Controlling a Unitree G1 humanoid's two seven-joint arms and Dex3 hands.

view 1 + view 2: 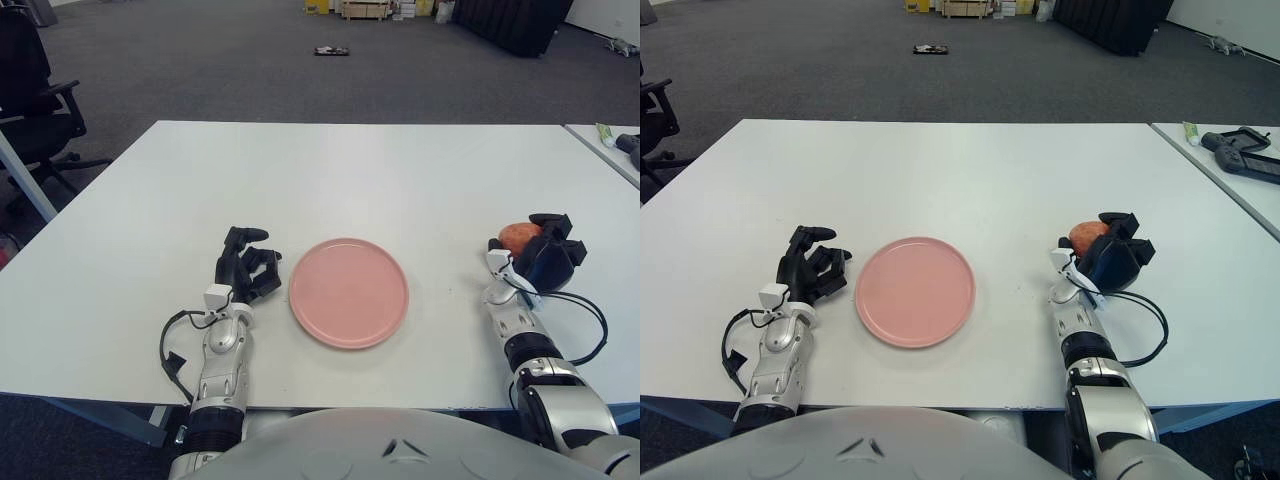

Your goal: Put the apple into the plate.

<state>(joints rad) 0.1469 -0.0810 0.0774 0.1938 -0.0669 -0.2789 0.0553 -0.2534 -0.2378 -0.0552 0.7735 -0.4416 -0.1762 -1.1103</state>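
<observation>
A red-orange apple (516, 236) sits on the white table (380, 170) at the right, well clear of the plate. A round pink plate (349, 292) lies empty at the front centre. My right hand (545, 250) is against the apple's right side. Its dark fingers (551, 222) curl around the apple, which partly hides behind the hand. The apple shows the same way in the right eye view (1087, 234). My left hand (246, 266) shows just left of the plate, fingers relaxed and holding nothing.
A second table (1230, 170) stands at the far right with a black device (1245, 155) and a small tube (1192, 132) on it. A black office chair (30, 90) stands to the left. A cable (590, 320) loops by my right wrist.
</observation>
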